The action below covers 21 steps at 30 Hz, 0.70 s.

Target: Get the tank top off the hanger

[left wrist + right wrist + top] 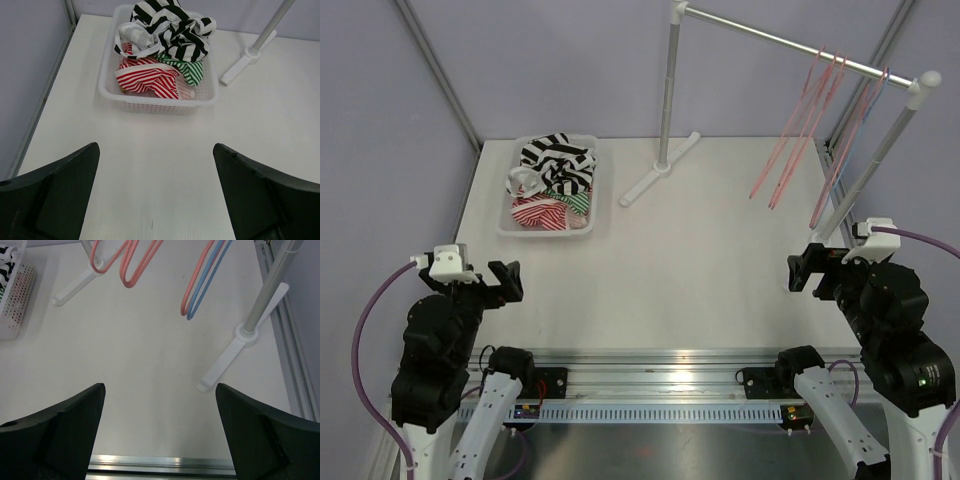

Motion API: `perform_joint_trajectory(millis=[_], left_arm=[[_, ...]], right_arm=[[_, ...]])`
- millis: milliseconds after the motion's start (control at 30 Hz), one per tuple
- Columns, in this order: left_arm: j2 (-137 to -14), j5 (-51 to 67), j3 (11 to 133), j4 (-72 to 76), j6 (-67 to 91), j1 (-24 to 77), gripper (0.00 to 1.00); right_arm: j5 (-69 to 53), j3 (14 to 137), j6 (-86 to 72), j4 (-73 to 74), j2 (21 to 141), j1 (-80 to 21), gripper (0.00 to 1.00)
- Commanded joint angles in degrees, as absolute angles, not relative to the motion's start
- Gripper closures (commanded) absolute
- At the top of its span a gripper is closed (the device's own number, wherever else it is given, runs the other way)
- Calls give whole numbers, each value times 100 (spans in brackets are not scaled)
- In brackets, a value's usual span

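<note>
Tank top [558,160] looks already off, bundled in the striped heap in the basket [548,233] far left, hangers [830,68] dangling bare on the rail [760,35], so my left hand [508,282] and right hand [801,272] sit parked, both spread wide and empty, over the tabletop [700,250].

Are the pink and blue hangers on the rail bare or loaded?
Bare: the pink and blue hangers hang empty; striped garments lie bunched in the white mesh basket.
</note>
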<state>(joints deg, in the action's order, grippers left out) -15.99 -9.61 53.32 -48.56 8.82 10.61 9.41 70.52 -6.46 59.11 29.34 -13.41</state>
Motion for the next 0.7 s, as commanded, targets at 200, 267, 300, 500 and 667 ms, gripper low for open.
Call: perform_joint_trajectory(millis=[200,267,300,500,667], left_arm=[[-1432,-1107,5212,-4632,835,1099,1],[-1450,-1116,5177,-4579,835,1099,1],[-1450,-1099,5142,-4553,818,1099,1],[-1573,-1037,5124,-4491,835,1099,1],[-1608,-1020,5089,-4421,861,1099,1]], right_arm=[[1204,6250,-598,5107,2540,-1380,0],[1300,6231,-571,5054,2505,-1389,1],[1327,6231,-571,5045,2514,-1380,1],[1345,6267,-676,4992,2593,-1380,1],[1407,6231,-818,5062,2698,-1380,0]])
